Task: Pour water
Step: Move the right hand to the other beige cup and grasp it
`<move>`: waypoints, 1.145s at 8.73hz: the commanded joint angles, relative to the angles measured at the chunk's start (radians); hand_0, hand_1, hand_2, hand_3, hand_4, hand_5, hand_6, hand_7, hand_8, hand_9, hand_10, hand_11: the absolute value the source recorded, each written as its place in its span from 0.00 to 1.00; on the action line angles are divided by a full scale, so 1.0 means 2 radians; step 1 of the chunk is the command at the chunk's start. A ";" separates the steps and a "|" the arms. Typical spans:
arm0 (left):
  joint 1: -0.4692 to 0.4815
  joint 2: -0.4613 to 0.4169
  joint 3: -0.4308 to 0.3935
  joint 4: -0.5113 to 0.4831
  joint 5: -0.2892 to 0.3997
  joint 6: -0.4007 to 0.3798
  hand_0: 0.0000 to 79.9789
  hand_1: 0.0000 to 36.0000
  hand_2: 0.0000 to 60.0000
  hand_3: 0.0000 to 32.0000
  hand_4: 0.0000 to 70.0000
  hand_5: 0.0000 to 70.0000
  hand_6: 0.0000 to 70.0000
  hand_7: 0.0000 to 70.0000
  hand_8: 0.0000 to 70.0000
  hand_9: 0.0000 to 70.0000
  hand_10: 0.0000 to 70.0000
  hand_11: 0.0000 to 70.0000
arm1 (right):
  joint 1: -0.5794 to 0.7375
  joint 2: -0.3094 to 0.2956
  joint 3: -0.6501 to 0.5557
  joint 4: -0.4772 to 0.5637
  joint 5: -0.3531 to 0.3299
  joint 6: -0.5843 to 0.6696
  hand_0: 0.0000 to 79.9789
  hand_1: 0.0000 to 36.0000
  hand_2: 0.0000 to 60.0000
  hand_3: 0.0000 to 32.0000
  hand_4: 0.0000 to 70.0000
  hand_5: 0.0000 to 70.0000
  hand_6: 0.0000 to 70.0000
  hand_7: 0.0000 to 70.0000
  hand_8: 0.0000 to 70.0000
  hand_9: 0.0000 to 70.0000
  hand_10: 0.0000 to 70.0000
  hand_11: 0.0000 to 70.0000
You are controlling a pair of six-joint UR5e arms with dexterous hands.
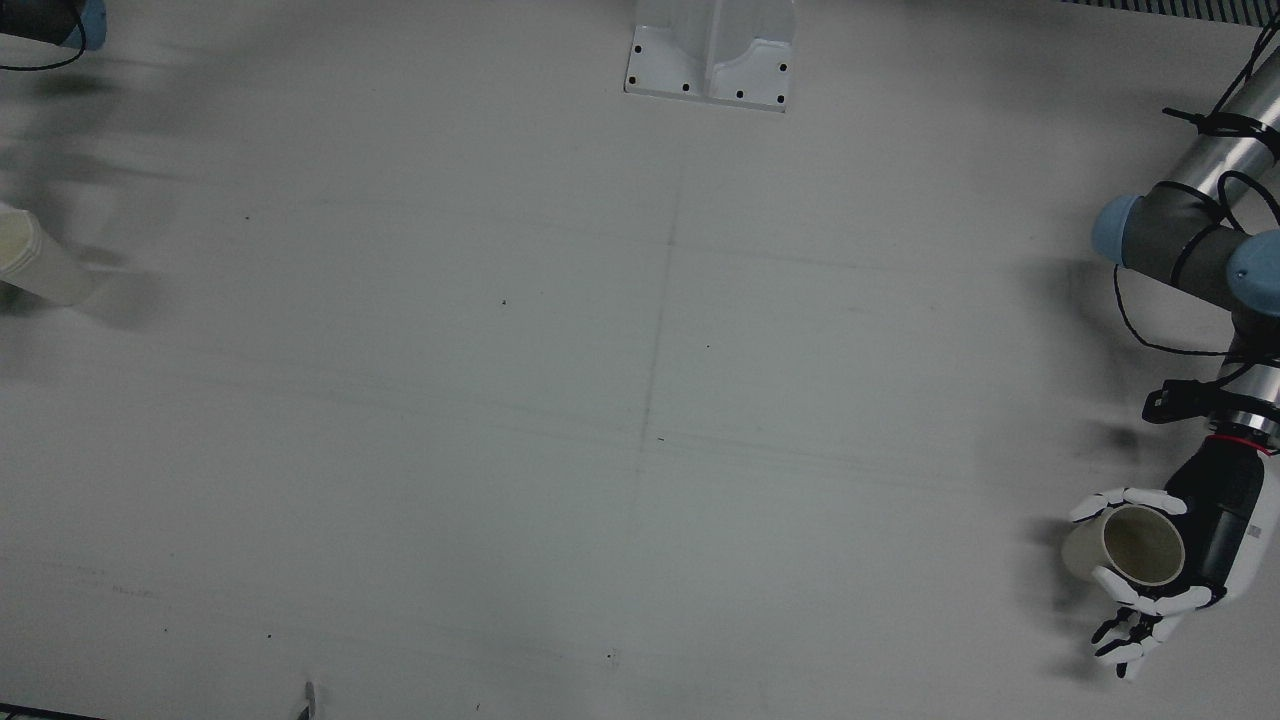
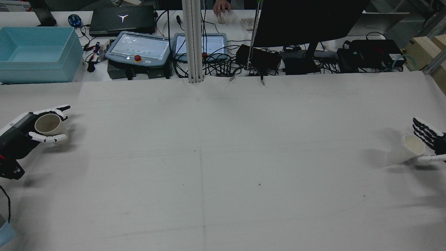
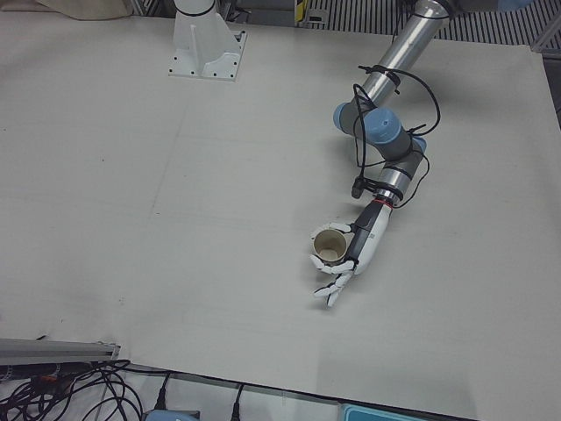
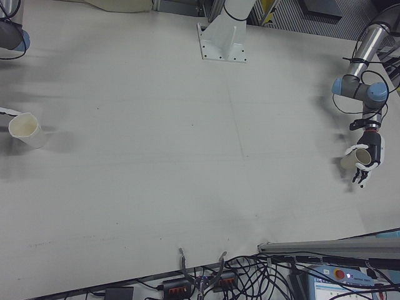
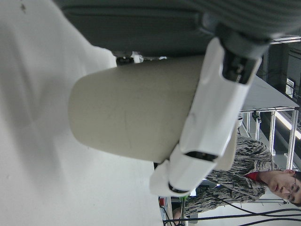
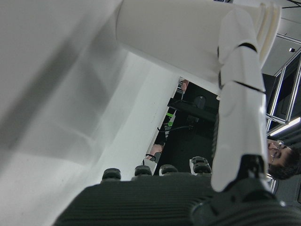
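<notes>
Left hand [image 2: 26, 134] wraps a beige cup [image 2: 48, 126], fingers [image 2: 43, 138] closed round its wall from both sides. Cup is upright, mouth up, interior looks dry as far as the front view shows. It sits at the far left edge of the table [image 2: 223, 157] in the rear view, about 9 o'clock from table centre.

Right hand [image 2: 430, 144] is at the opposite edge, about 3 o'clock. A second cup [image 2: 406, 149] is there, white, upright, mouth up. Right hand view shows one finger [image 6: 240, 94] laid along the cup wall; rear view shows the dark fingers spread just past the rim. Cannot tell whether that is a firm hold or just contact.

Writing: none readable on either cup or hand. Only mark legible is a Y-shaped logo on the laptop [image 2: 122, 19] lid at 11 o'clock beyond the table.

Room: whole middle of the table between the cups is bare cloth. Both cups are close to the side edges. Pedestal [image 1: 710, 55] is at 12 o'clock in the front view.
</notes>
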 commanded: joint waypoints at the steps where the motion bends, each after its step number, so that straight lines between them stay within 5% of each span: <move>1: 0.000 0.010 -0.001 -0.012 -0.003 -0.001 1.00 1.00 1.00 0.00 1.00 1.00 0.18 0.28 0.08 0.08 0.11 0.22 | -0.021 0.000 0.005 0.005 0.000 -0.001 0.80 0.86 0.16 0.28 0.00 0.10 0.00 0.00 0.00 0.00 0.00 0.00; 8: 0.000 0.021 -0.001 -0.020 -0.003 -0.009 1.00 1.00 1.00 0.00 1.00 1.00 0.17 0.27 0.08 0.08 0.11 0.21 | -0.039 0.000 0.021 0.012 0.002 0.001 0.99 0.99 0.20 0.31 0.00 0.13 0.00 0.00 0.00 0.00 0.00 0.00; 10: 0.000 0.024 -0.001 -0.024 -0.004 -0.009 1.00 1.00 1.00 0.00 1.00 1.00 0.16 0.26 0.08 0.08 0.11 0.21 | -0.041 0.000 0.021 0.012 0.002 0.000 1.00 1.00 0.34 0.14 0.00 0.17 0.05 0.09 0.00 0.00 0.00 0.00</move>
